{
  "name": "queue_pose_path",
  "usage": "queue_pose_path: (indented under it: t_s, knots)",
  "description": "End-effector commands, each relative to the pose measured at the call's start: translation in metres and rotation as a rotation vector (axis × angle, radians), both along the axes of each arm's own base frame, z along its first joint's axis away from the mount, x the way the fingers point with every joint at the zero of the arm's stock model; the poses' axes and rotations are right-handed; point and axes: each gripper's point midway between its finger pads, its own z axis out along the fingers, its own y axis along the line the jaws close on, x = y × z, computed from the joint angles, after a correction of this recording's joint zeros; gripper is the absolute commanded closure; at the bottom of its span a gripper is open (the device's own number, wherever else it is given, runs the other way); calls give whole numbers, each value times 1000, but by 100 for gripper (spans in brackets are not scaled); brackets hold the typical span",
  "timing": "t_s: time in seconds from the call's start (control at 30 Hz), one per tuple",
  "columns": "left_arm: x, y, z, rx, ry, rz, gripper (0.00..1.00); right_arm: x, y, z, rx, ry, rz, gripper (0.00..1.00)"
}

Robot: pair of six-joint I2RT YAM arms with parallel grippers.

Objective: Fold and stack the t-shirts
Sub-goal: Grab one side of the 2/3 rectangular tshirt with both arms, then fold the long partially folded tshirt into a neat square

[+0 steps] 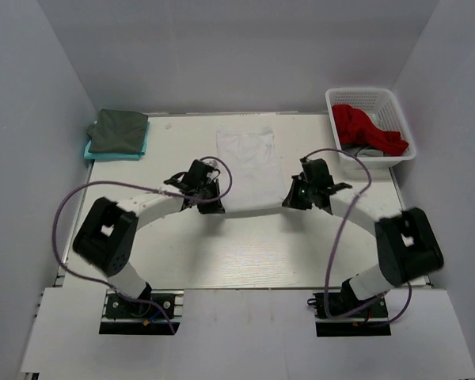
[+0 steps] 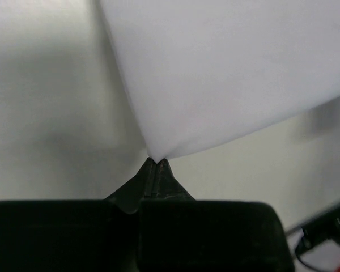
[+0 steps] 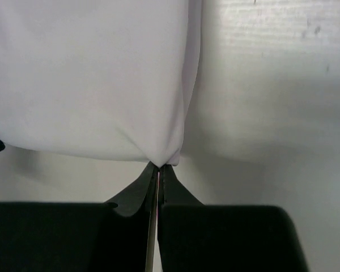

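Observation:
A white t-shirt (image 1: 247, 162) lies lengthwise in the middle of the table, its near edge lifted between my two grippers. My left gripper (image 1: 208, 192) is shut on the shirt's near left corner (image 2: 156, 154). My right gripper (image 1: 299, 194) is shut on the near right corner (image 3: 162, 161). A folded dark grey-green t-shirt (image 1: 119, 130) lies on a folded teal one (image 1: 139, 150) at the back left. Red cloth (image 1: 366, 129) lies in the white lattice basket (image 1: 404, 127) at the back right.
Grey walls close in the table on the left, back and right. The basket stands against the right wall. Purple cables loop from each arm over the near table.

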Motion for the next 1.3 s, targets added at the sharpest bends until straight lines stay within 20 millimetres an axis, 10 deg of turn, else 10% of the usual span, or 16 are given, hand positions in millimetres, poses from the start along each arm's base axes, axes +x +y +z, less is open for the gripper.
queue_pose_path:
  t_s: [0.0, 0.3, 0.63, 0.87, 1.27]
  knots:
    - [-46, -13, 47, -145, 3, -117, 100, -41, -8, 34, 18, -61, 55, 100]
    - [-113, -19, 124, -329, -34, -282, 100, -96, -9, 109, 127, -192, 171, 100]
    - [-55, -22, 154, -262, -159, -166, 100, -32, -3, 172, 106, -370, 76, 100]
    - [-11, -9, 160, -159, -217, -11, 100, 7, 12, 177, 87, -352, 89, 100]
    - [65, 20, 100, -35, -180, 188, 100, 99, 41, 143, 76, -292, 94, 100]
